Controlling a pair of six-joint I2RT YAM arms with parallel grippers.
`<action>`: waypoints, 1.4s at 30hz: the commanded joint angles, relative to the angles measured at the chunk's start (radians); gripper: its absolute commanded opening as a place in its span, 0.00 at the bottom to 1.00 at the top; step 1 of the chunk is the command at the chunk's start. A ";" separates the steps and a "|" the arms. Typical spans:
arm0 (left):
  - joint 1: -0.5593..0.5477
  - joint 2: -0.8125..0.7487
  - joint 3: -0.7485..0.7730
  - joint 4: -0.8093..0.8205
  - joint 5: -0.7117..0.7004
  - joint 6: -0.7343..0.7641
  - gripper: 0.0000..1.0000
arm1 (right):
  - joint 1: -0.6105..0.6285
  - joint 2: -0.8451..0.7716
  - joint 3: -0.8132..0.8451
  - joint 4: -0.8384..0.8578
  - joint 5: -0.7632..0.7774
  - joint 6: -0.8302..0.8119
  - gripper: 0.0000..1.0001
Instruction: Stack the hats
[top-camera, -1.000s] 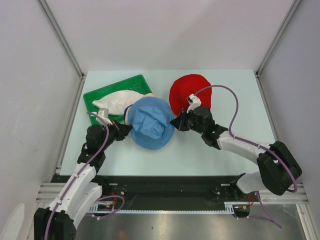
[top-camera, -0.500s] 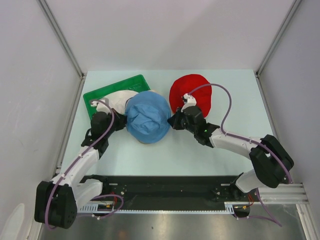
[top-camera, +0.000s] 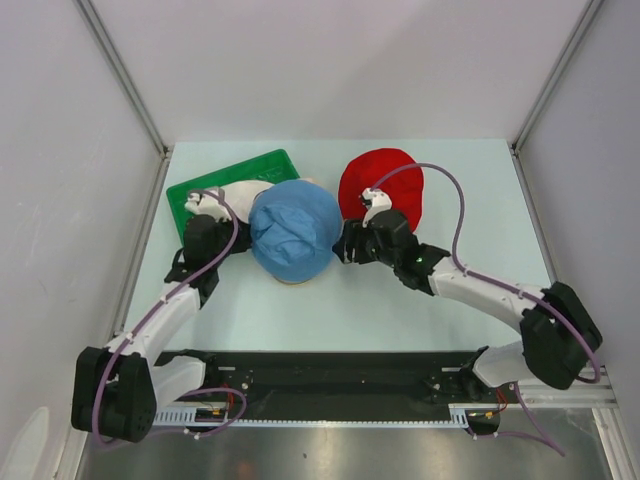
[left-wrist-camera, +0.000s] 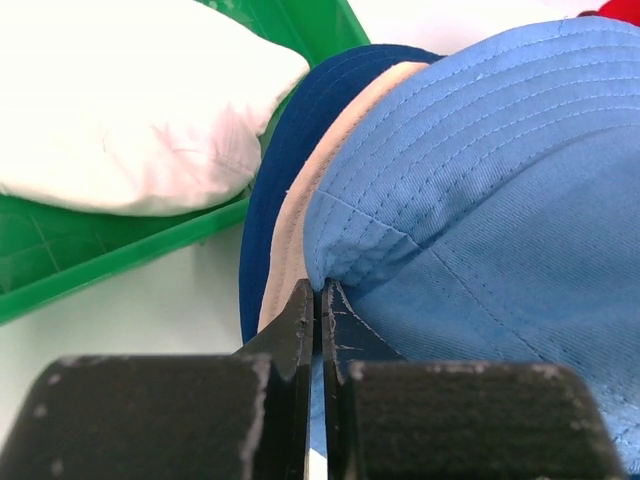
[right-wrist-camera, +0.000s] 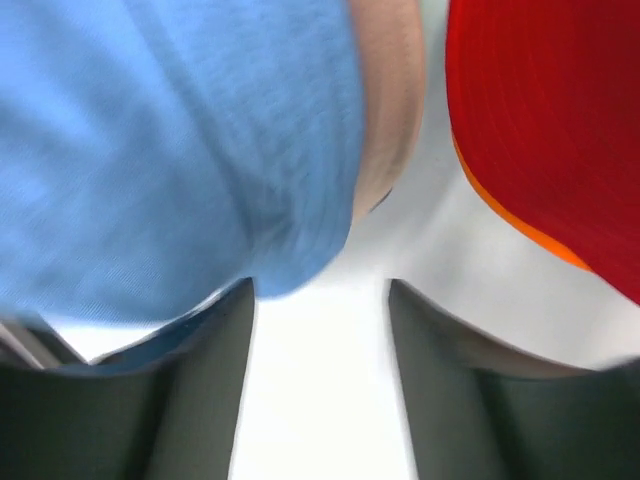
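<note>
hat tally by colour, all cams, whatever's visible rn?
light blue hat: 1
beige hat: 1
navy hat: 1
white hat: 1
red hat: 1
orange hat: 1, only an edge shows under the red hat
Total: 6

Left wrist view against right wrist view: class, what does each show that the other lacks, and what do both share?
Only the left wrist: the white hat in the green tray, the brim of the navy hat, and the left gripper pinching the light blue hat. Only the right wrist: an edge of the orange hat under the red hat, and the right gripper, open. Both: the light blue hat over the beige hat.
</note>
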 joint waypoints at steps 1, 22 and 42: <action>0.007 0.015 0.059 0.013 0.055 0.091 0.00 | 0.001 -0.148 0.106 -0.173 -0.080 -0.143 0.65; 0.001 0.170 0.232 -0.051 0.062 0.202 0.00 | -0.168 0.134 0.390 -0.001 -0.292 -0.164 0.61; -0.002 0.170 0.205 -0.031 0.070 0.188 0.00 | -0.204 0.261 0.398 0.088 -0.346 -0.104 0.00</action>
